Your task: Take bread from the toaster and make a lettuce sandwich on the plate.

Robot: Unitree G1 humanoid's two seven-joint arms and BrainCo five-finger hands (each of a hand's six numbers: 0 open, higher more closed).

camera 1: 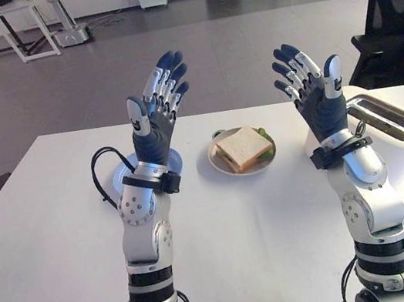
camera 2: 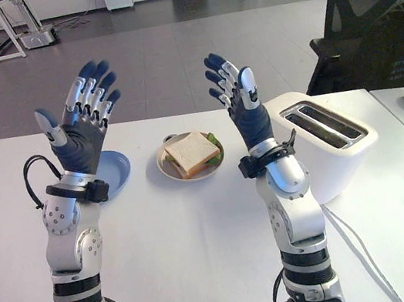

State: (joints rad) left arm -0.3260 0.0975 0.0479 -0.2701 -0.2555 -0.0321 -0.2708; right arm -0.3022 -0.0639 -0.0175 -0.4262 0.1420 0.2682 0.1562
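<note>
White table carrying, from largest to smallest, a white two-slot toaster at the robot's right, a blue dish at its left, partly hidden behind the left wrist, and a small plate at centre. The plate holds a sandwich, its top bread slice lying over green lettuce that shows at the far right edge. The left robot hand and right robot hand are raised above the table, fingers spread and holding nothing. The sandwich lies between and beyond the two wrists, apart from both.
</note>
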